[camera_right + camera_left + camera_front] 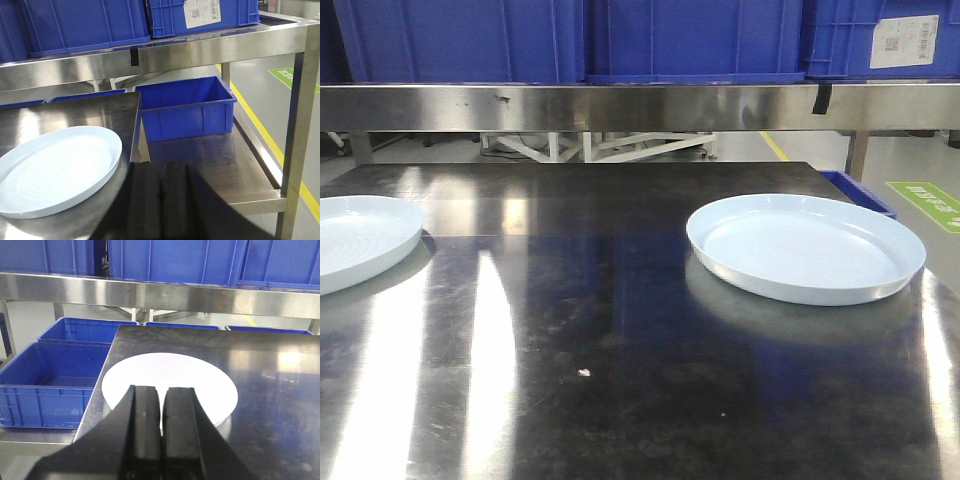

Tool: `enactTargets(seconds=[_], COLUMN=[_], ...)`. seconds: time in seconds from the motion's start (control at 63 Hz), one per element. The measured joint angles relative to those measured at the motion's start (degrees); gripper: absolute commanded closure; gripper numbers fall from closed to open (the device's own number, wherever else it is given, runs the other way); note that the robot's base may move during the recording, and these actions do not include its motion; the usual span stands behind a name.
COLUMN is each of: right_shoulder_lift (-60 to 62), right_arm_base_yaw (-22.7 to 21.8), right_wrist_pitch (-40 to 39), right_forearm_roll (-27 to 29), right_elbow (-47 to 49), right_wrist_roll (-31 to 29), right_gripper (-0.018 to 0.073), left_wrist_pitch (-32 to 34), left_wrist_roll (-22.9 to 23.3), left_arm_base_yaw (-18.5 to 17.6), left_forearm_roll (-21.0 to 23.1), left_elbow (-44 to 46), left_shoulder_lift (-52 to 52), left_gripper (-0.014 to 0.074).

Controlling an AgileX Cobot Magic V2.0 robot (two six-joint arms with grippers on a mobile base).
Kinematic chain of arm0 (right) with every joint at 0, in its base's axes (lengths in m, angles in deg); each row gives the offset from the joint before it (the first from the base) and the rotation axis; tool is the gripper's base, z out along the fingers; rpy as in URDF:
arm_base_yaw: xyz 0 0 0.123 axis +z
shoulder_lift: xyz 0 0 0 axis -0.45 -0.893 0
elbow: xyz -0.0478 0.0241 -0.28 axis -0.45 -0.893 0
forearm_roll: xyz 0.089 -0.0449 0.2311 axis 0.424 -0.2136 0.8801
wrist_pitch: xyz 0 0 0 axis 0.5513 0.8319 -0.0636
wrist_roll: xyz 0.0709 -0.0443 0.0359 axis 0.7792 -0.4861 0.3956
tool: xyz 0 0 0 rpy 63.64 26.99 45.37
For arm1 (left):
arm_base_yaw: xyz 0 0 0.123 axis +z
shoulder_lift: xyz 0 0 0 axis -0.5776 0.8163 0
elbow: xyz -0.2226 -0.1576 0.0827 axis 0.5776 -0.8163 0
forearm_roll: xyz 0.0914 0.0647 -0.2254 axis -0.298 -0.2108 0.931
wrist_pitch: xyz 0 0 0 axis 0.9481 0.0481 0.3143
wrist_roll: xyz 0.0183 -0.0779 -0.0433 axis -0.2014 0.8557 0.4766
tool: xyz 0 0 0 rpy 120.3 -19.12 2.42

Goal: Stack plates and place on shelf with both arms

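Two plates on table (pixel 620 380): one plate (pixel 170 380) just ahead of closed, empty left fingers (pixel 147 430); other plate (pixel 55 167) ahead-left of closed, empty right fingers (pixel 145 200).

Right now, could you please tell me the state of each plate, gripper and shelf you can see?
left plate: upright, empty, flat on the tabletop, not stacked.
right plate: upright, empty, flat on the tabletop, apart from the other.
left gripper: shut, holding nothing, pointing at the left plate.
right gripper: shut, holding nothing, beside the right plate.
shelf: carries blue crates, no plate seen on it.
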Motion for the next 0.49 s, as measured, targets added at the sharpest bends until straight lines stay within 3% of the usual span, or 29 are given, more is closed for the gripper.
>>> enactTargets(seconds=[0.492], right_shoulder_lift=[0.0], right_arm_base_yaw=[0.0], right_wrist_pitch=[0.0], right_forearm_roll=[0.0], right_elbow=[0.0], right_wrist_roll=[0.0], right_gripper=[0.0502], left_wrist_pitch=[0.0], left_wrist_roll=[0.0], left_arm_base_yaw=[0.0], left_forearm_roll=[0.0], left_elbow=[0.0], left_shoulder_lift=[0.0], left_gripper=[0.0506])
